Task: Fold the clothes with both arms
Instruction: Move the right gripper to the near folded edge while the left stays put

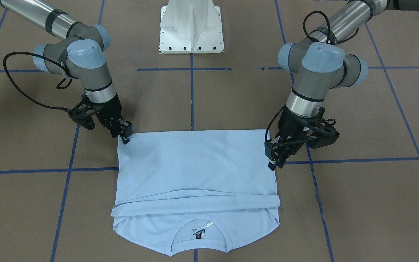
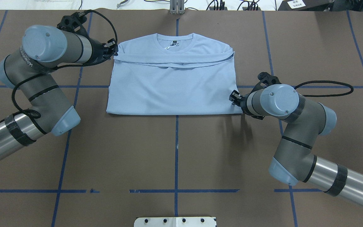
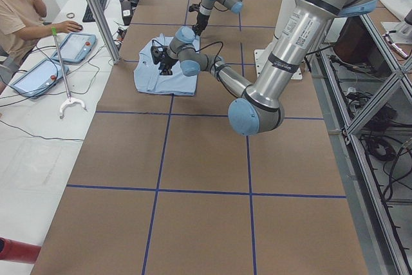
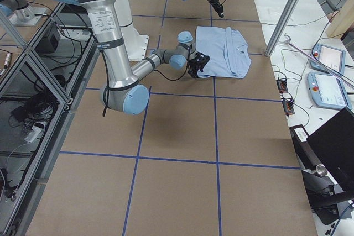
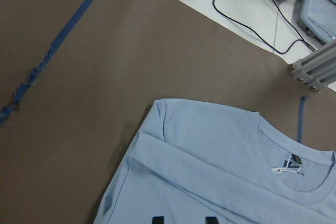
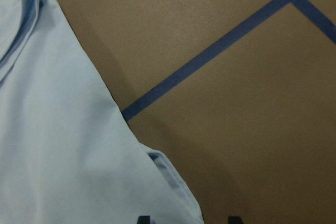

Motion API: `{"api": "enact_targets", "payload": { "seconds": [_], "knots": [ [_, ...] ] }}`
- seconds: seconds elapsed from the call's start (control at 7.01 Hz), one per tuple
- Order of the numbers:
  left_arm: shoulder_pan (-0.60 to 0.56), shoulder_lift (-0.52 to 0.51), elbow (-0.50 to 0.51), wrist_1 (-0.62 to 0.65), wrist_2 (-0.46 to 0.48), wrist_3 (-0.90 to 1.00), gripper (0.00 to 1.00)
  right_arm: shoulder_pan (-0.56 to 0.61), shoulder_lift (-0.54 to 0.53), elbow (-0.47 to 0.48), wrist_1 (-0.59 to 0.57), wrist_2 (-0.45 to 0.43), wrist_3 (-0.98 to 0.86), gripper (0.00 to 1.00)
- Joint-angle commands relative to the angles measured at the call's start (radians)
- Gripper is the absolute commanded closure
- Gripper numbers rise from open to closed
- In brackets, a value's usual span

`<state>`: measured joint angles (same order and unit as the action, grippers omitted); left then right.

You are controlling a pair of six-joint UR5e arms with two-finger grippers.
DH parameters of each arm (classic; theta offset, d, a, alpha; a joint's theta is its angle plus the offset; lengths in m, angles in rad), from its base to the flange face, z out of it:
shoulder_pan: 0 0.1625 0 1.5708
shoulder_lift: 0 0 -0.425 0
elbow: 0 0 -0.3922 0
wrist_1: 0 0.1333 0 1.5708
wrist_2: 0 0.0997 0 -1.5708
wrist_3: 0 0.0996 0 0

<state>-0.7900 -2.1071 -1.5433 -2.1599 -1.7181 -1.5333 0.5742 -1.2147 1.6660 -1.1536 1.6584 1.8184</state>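
The light blue T-shirt lies flat on the brown table, its lower part folded up over the chest and its collar and dark neck label on the side away from the robot. My left gripper hangs open above the shirt's left edge by the folded band; in the left wrist view its fingertips stand apart, clear above the cloth. My right gripper is open and low at the shirt's near right corner, which lies between its fingertips.
Blue tape lines grid the table. The white pedestal base stands behind the shirt on the robot's side. A seated person, tablets and a grabber tool are beyond the far table edge.
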Motion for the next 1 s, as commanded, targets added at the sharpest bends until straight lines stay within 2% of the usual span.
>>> {"api": "enact_targets", "payload": {
  "seconds": [0.0, 0.14, 0.29, 0.57, 0.86],
  "knots": [
    [0.0, -0.001, 0.0, 0.0, 0.0, 0.001, 0.62, -0.004, 0.0, 0.0, 0.0, 0.0, 0.007, 0.42],
    [0.0, -0.001, 0.0, 0.0, 0.0, 0.001, 0.62, -0.004, 0.001, 0.0, 0.0, 0.001, 0.007, 0.59],
    [0.0, -0.004, 0.0, 0.0, 0.0, 0.001, 0.62, -0.002, 0.0, 0.001, 0.0, 0.004, 0.007, 0.98],
    [0.0, -0.004, -0.003, 0.0, 0.0, 0.001, 0.62, -0.001, 0.0, 0.021, 0.002, 0.009, 0.007, 1.0],
    [-0.002, -0.005, -0.003, 0.0, 0.0, 0.001, 0.62, 0.004, -0.016, 0.07, 0.0, 0.053, 0.006, 1.0]
  ]
}}
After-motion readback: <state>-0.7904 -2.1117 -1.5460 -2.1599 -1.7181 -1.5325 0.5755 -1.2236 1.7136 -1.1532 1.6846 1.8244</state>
